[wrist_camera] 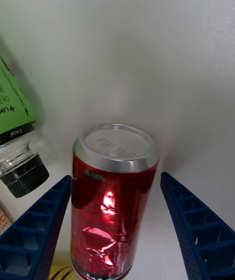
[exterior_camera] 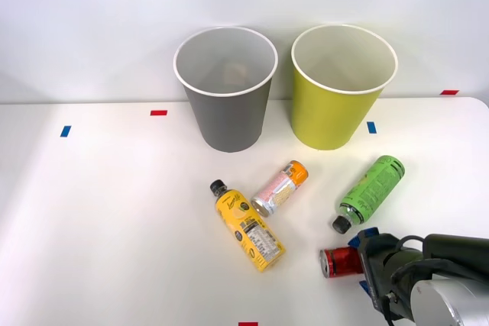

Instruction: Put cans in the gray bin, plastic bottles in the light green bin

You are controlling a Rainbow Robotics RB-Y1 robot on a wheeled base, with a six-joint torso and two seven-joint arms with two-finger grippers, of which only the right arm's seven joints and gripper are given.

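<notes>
Red can [wrist_camera: 113,201] lies btwn the wide-open fingers [wrist_camera: 35,231], one touching, other w/ a gap, not gripped.

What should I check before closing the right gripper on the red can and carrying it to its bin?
1. Right gripper open, one blue finger on each side of the red can: ok.
2. One finger touching the can, the other apart from it, nothing gripped yet: ok.
3. Can centred between the fingers: not ok, it sits nearer one finger.
4. Green bottle clear of the closing fingers: cannot tell; its black cap lies close beside the can.
5. Gray bin upright with its mouth open: ok.
6. Path to the gray bin: ok if lifted; the pink can and yellow bottle lie on the table between.
</notes>
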